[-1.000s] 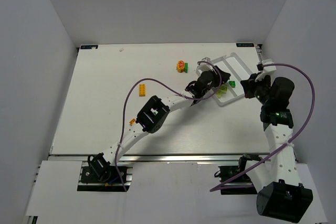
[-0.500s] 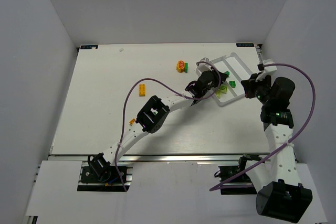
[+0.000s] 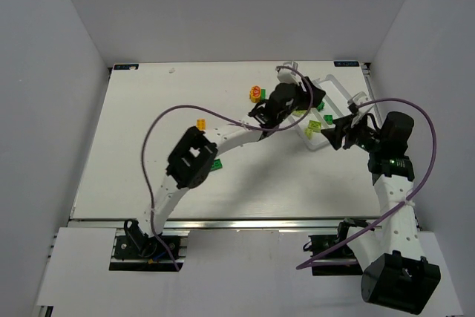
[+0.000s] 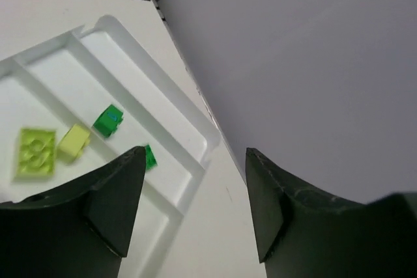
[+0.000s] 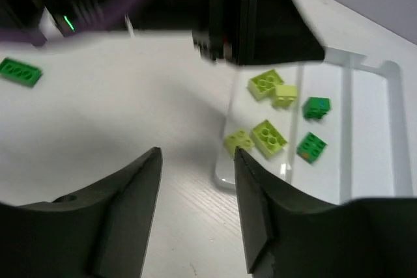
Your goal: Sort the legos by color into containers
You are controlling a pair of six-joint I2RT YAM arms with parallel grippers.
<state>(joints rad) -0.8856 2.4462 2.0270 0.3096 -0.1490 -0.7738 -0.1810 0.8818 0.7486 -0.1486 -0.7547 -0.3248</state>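
Roughly halfway: lime and green legos (image 5: pixel 269 136) sat in your tray (image 5: pixel 389 68), right of frame. Left gripper (image 4: pixel 195 161) and right gripper (image 5: pixel 195 154) gaped, empty. Orange pieces (image 3: pixel 256 94) and two green bricks (image 5: pixel 19 71) lay unsorted on the table (image 3: pixel 148 109).

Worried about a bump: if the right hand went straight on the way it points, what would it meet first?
Probably the left arm, which reaches across in front of it; depth is unclear.

four lime legos (image 5: pixel 269 133), four green (image 5: pixel 311 146), two orange (image 3: pixel 200 123).
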